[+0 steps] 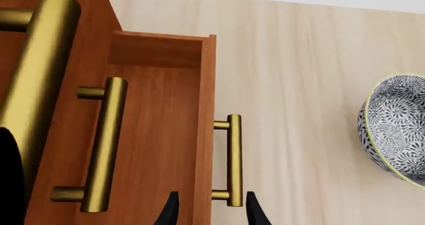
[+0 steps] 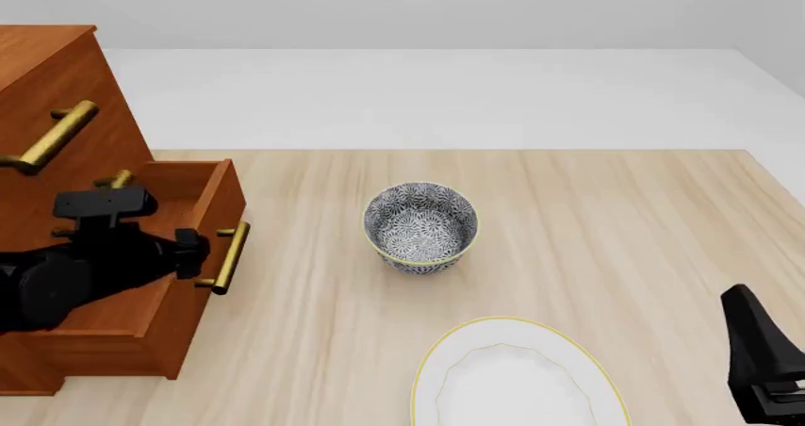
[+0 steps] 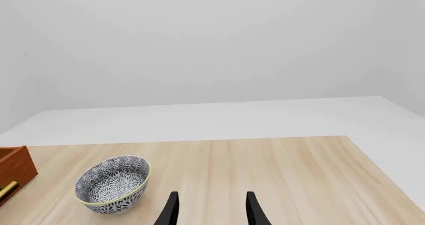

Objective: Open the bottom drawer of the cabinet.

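The bottom drawer (image 2: pixel 176 256), at the frame's left in the front view, stands pulled out of the cabinet (image 2: pixel 51 115). The left pincer (image 1: pixel 209 210) is spread apart astride the brass handle (image 1: pixel 232 160), gripping nothing. Pulling from here risks the fingers sliding off. The right pincer (image 3: pixel 209 210) waits open, lower right.
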Robot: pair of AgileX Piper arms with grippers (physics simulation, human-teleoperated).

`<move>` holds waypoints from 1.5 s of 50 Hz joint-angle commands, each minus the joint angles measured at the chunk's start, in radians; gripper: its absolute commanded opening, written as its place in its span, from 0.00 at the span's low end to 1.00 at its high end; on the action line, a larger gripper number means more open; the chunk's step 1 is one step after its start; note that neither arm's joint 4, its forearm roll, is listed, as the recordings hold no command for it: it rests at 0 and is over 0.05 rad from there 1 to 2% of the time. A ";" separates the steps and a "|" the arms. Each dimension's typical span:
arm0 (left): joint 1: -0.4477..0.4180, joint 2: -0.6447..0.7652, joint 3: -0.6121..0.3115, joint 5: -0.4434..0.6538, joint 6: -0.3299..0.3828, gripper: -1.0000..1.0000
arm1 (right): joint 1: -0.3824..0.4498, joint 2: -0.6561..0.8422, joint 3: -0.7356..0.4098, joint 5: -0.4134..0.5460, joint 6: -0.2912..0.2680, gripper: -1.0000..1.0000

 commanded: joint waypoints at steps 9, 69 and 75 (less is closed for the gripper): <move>-0.013 0.082 0.049 -0.097 -0.010 1.00 | -0.003 0.000 -0.002 0.004 -0.002 1.00; -0.264 0.218 0.024 -0.192 -0.102 1.00 | -0.028 0.000 0.008 0.002 0.001 1.00; -0.288 0.250 -0.013 -0.195 -0.100 1.00 | -0.031 0.000 0.003 0.005 0.001 1.00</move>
